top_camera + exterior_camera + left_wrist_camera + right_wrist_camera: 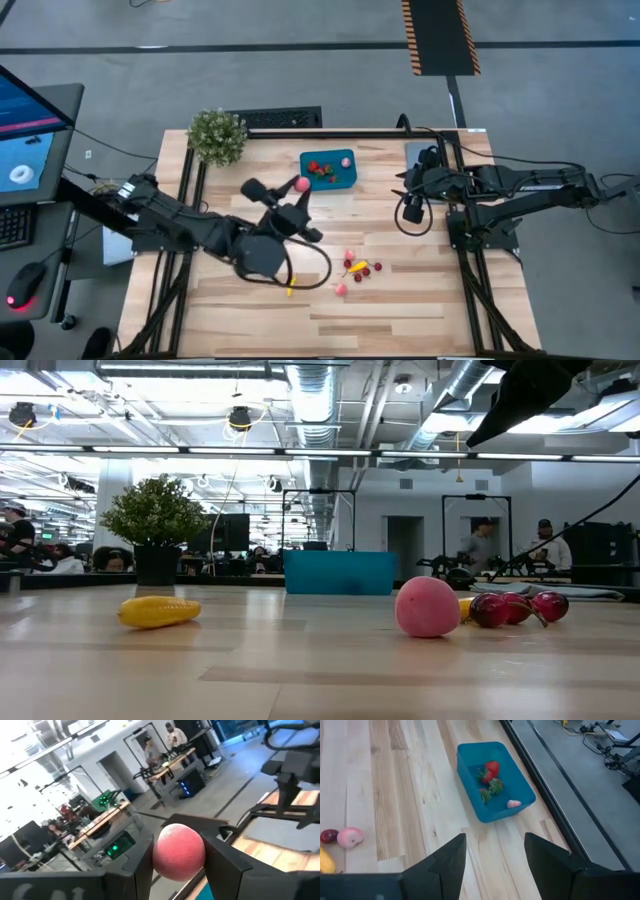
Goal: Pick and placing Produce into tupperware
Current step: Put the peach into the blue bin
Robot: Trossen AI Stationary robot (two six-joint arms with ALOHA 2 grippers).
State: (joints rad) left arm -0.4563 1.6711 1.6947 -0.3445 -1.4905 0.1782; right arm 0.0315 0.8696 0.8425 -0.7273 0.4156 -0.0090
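- The left hand [298, 186] is closed on one pink ball-shaped fruit [178, 851]; its two dark fingers [226, 861] press the fruit from both sides.
- This hand hangs above the wooden surface [400, 300], just beside the near left corner of the teal tupperware [329, 168].
- Inside the tupperware lie at least three red strawberries [489, 771] with green leaves and one small pink piece [514, 804]; the rest of its floor is free.
- Behind the left hand, toward the near edge of the surface, a small group of loose produce [356, 270] lies: I count two pink pieces, one yellow piece and about three dark red cherries; one more yellow piece [291, 288] lies apart beside the left arm.
- The right hand [411, 211] waits well apart at the right side, its fingers [447, 860] spread open and empty.
- A green potted plant [217, 135] stands at the far left corner.
- No readable writing is visible.
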